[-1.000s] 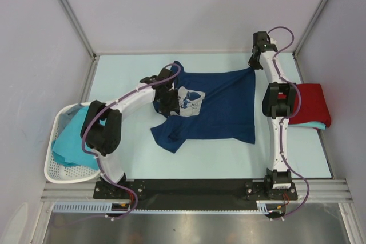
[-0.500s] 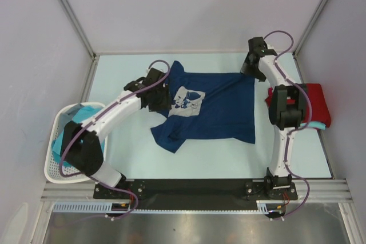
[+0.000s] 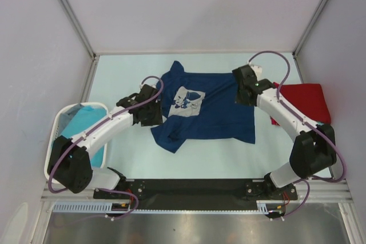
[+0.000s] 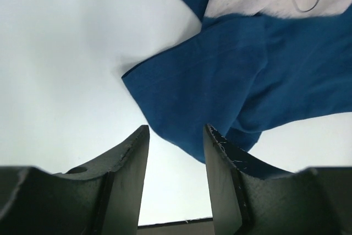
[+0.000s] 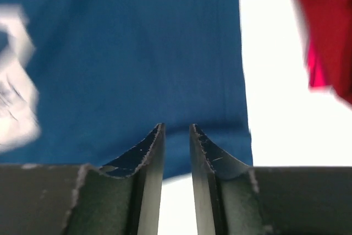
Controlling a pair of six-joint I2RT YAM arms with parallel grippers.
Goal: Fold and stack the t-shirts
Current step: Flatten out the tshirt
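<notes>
While the navy t-shirt (image 3: pixel 220 112) lies spread face up at the middle of the table (image 3: pixel 123 78), no fold shows in it.

Item 1, navy t-shirt. Collar end to the left, hem to the right. Pale grey chest print (image 3: pixel 187 100) uppermost. Far sleeve laid out; near-left sleeve (image 3: pixel 167 136) bunched and creased. Condition: unfolded, wants smoothing.

Item 2, red t-shirt (image 3: pixel 303 96). At the right side of the table, near the navy hem but apart from it. Compact, apparently folded, partly hidden by the right arm. Judged to be the top of the stack.

Item 3, turquoise t-shirt (image 3: pixel 86 119). Loose in the white basket (image 3: pixel 52 141) at the near left. How many lie there cannot be told.

Item 4, left gripper (image 4: pixel 176 131). Over the collar end of the navy shirt, with the bunched sleeve's edge just beyond its tips. Jaws moderately apart, nothing between them.

Item 5, right gripper (image 5: pixel 176 127). Over the hem, toward its far corner. Jaws narrow, with a slim gap and nothing pinched, as far as the blurred wrist view shows.

Progress, as judged: early. At least two garments are put by, one is laid out, and the rest wait in the basket. Left to do: flatten the sleeve, fold the navy shirt, set it on the red one, then repeat for the turquoise.
</notes>
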